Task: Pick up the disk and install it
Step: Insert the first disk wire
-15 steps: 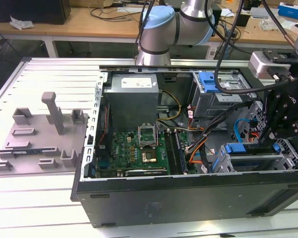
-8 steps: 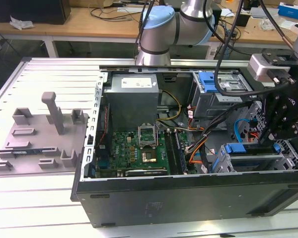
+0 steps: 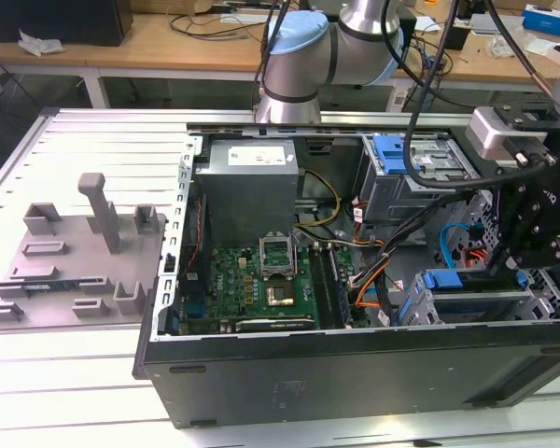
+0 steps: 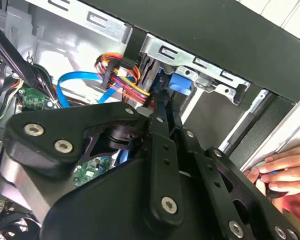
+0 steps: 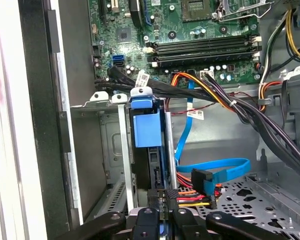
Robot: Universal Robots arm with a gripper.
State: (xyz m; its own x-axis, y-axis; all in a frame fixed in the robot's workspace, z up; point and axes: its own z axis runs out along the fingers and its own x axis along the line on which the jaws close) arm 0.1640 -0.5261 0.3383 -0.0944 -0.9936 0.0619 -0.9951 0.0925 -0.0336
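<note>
The disk (image 5: pixel 153 167) stands on edge in the metal drive cage (image 5: pixel 107 150) at the case's front corner, its bright blue rail (image 5: pixel 145 125) facing up. My gripper (image 5: pixel 163 216) sits at the disk's near end with its fingers (image 5: pixel 146 218) pressed close on either side of the thin edge. In the second wrist view the black fingers (image 4: pixel 162 125) converge toward the blue tab (image 4: pixel 180 82) in the cage. In the exterior view the gripper (image 3: pixel 497 271) hangs low over the cage at the exterior view's right, beside the blue rail (image 3: pixel 441 279).
Bundled cables (image 5: pixel 225 100) and a blue data cable (image 5: pixel 215 167) run beside the cage. The motherboard (image 3: pixel 252 285) and grey power supply (image 3: pixel 250 187) fill the case's middle. A person's hand (image 4: pixel 282 172) rests outside the case wall. A grey fixture (image 3: pixel 75 252) lies on the table.
</note>
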